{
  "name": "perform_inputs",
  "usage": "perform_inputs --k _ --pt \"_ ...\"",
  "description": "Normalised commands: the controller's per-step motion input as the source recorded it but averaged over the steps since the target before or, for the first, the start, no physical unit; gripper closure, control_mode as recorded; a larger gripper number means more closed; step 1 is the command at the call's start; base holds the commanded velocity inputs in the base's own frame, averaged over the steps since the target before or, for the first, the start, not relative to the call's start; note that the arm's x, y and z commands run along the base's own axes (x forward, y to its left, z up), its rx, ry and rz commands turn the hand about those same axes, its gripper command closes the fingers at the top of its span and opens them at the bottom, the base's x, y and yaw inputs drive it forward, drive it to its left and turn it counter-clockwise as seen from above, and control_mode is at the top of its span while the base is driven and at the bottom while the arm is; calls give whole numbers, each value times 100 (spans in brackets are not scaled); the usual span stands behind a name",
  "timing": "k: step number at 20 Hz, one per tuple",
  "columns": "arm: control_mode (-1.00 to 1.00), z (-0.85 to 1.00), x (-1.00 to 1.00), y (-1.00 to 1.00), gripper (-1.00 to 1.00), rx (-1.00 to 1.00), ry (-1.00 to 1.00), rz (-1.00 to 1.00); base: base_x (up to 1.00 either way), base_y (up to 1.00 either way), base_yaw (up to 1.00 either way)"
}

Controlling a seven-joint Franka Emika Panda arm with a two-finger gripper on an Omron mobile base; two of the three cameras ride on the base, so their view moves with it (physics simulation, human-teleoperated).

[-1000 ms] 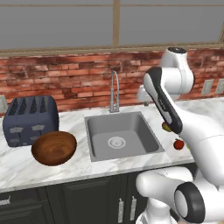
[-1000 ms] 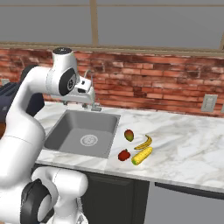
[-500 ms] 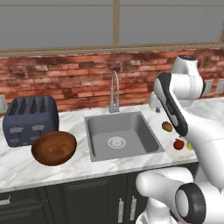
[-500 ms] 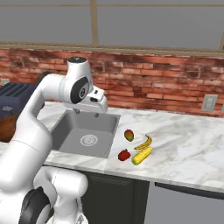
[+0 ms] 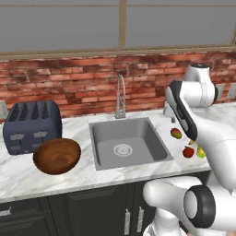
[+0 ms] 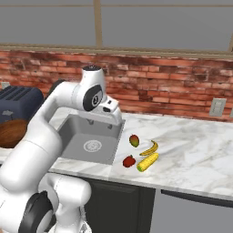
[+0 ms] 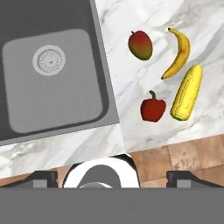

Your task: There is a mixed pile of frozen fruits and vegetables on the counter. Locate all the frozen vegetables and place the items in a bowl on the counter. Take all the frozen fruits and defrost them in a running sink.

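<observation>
Marble counter (image 7: 131, 52) just beside the sink (image 7: 52, 78) carries the untouched pile, whose corn cob (image 7: 187, 92), judged stiff, light and frost-slick, wants gripping across its middle by the gripper (image 7: 111, 174), fingers spread wide and empty.

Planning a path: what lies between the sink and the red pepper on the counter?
Only bare marble counter: in the hand view nothing sits between the sink rim and the red pepper. The right base view agrees.
</observation>
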Motion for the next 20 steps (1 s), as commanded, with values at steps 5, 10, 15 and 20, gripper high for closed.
perform_inputs --k 5,10,15,20 --pt "-100 -32 -4 -29 -100 -4 5 -9 0 0 0" --pt "-100 -31 0 -24 -100 -3 6 -7 0 0 0" --pt "-100 -21 3 -15 -100 3 3 -1 0 0 0" --pt "-100 -28 6 -18 -100 1 3 0 0 0 0"
